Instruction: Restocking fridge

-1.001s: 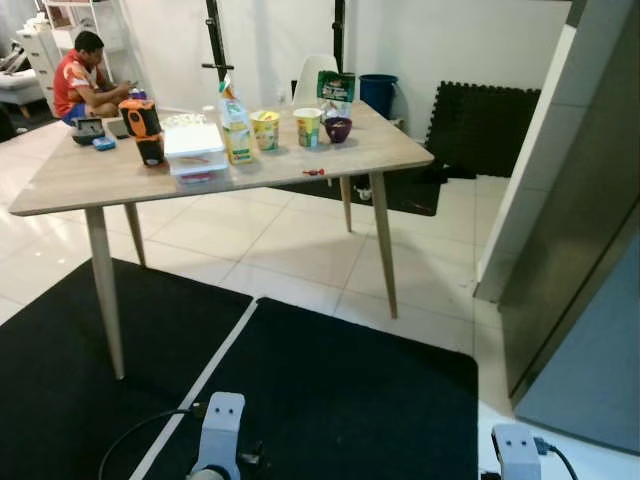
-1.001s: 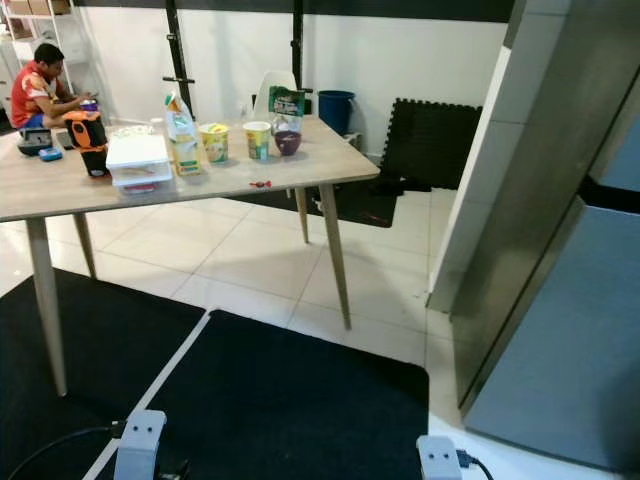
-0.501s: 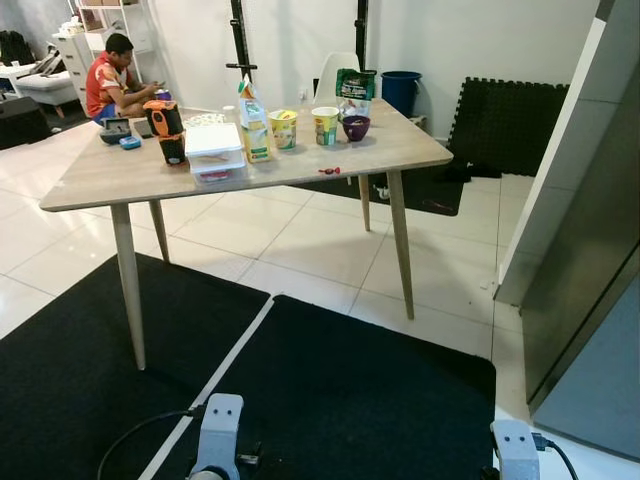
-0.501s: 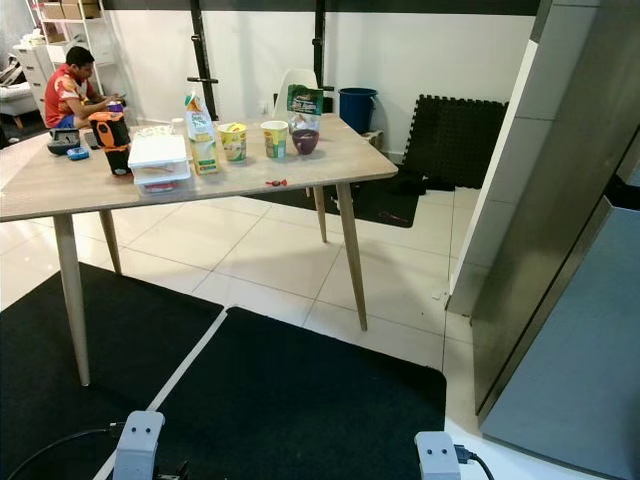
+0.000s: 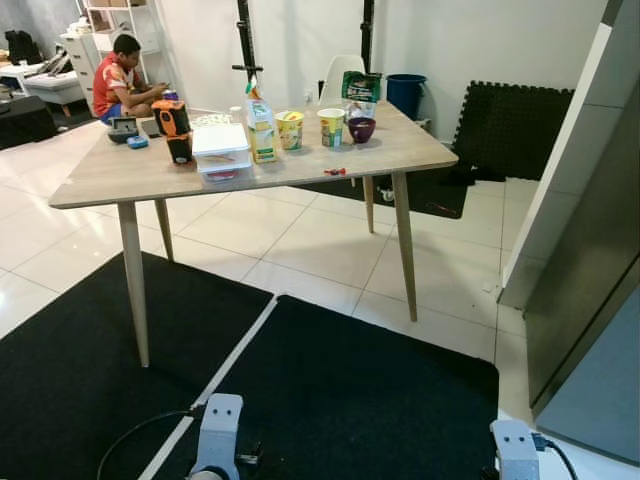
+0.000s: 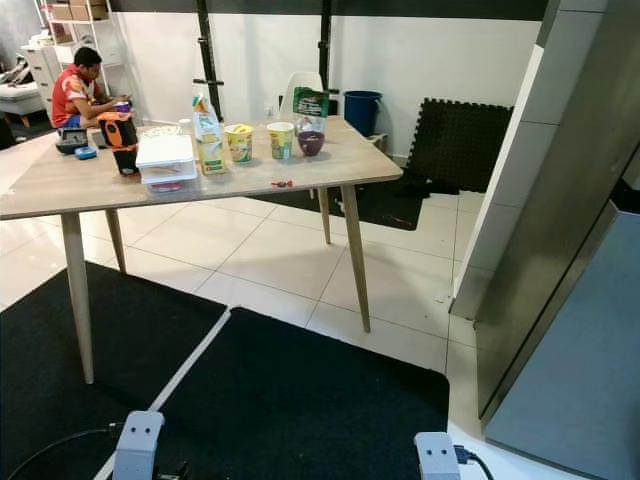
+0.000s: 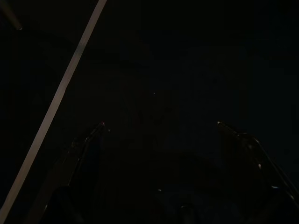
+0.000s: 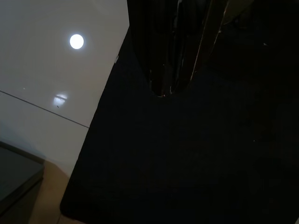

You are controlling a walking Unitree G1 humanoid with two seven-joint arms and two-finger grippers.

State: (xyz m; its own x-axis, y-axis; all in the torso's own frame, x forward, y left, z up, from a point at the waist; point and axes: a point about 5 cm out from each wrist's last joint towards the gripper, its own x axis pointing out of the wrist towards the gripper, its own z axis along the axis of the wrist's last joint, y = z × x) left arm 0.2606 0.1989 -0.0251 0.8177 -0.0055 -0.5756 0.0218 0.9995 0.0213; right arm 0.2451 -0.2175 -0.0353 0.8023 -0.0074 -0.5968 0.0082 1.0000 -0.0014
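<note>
Left eye view | wooden table [image 5: 150, 170] holds cartons, cups | black mat [image 5: 340, 390] | left claw [image 7: 159, 128] released, right unclear

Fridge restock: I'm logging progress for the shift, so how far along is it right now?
Barely started, by the look of it. Nothing looks moved yet: the milk carton, two cups, purple bowl and lidded container all stand on the wooden table. In hand: nothing; both arms hang low over the black mat. Left: carrying everything to the grey fridge on the right.

Both arms hang idle, wrists low over the black mat [image 5: 340, 390]. Left gripper [image 7: 159, 128] fingers spread apart; right gripper [image 8: 170, 91] fingers pressed together.
</note>
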